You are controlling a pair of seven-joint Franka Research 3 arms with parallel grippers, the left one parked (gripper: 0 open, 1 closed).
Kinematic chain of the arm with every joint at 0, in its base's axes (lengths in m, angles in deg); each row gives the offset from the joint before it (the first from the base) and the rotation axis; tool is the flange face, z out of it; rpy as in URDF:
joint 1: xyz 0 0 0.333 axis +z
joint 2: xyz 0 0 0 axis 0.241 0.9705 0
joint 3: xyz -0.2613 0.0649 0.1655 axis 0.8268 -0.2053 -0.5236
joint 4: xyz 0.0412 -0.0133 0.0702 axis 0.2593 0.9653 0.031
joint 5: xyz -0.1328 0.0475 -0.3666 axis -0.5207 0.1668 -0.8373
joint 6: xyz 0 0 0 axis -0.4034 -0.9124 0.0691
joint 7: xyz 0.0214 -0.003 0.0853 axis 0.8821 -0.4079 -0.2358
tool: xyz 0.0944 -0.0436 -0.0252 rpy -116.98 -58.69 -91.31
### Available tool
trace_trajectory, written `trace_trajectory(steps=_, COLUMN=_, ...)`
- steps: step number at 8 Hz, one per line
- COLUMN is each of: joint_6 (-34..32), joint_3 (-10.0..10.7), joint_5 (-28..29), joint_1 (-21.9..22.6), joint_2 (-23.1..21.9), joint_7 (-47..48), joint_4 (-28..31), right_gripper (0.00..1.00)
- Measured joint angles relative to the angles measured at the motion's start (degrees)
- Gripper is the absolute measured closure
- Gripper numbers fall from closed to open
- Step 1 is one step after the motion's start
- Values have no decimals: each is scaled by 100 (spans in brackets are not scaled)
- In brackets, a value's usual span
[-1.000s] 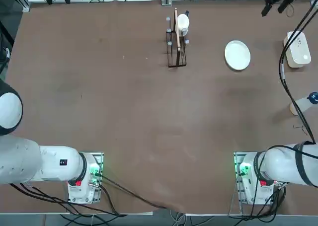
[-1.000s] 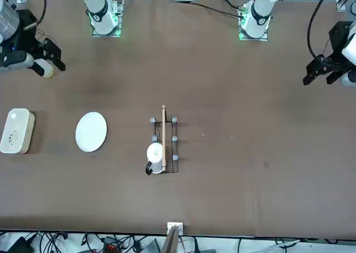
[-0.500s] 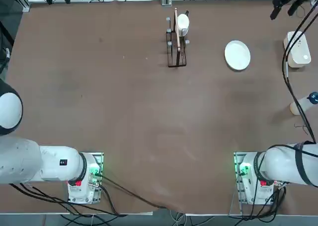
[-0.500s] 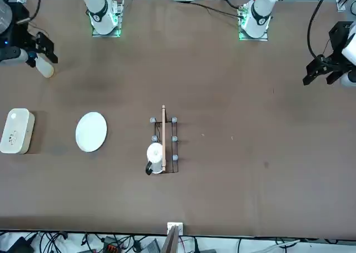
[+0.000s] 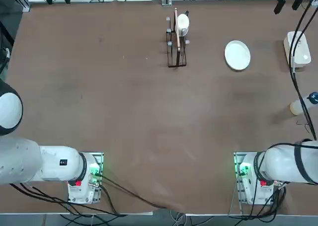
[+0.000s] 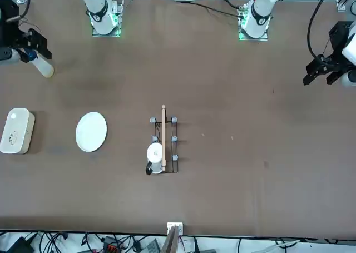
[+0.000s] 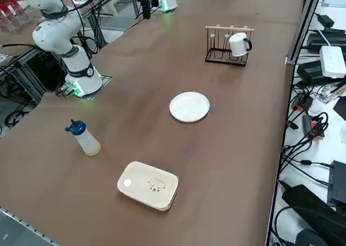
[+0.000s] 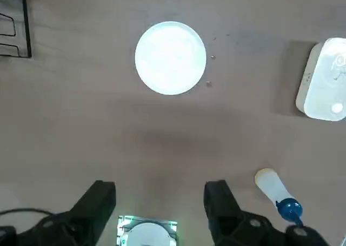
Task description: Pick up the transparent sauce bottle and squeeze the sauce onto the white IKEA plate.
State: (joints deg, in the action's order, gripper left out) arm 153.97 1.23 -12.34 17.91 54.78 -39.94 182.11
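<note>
Lower, beside right tool (image 8: 159,192): sauce bottle (image 8: 274,187).

The white, smooth-shelled right arm (image 5: 287,163) reaches out from its base, raised. Its black two-finger right gripper (image 8: 161,187) hangs high in front, empty, both blocky dark fingers (image 8: 100,200) spread wide apart.

We see a brown table (image 7: 227,165) and, on its right side, a bottle (image 7: 86,140) of cloudy white, with a dark blue cap (image 7: 77,127) and a yellowish-tan base. Farther, the box (image 7: 146,187) is white, and its lid carries a small grey line drawing (image 7: 157,185). The plate (image 7: 189,107) is plain white. At the far side, we find a black rack (image 7: 211,47) and a white mug (image 7: 237,45) with a black handle (image 7: 248,44). Above the table, the right gripper (image 8: 160,186) is black.
</note>
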Motion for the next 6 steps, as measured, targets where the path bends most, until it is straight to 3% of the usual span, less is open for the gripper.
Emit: trace_trajectory(steps=6, joint_6=196, joint_3=-14, joint_5=97, joint_1=16, joint_2=83, joint_7=143, joint_4=-53, right_gripper=0)
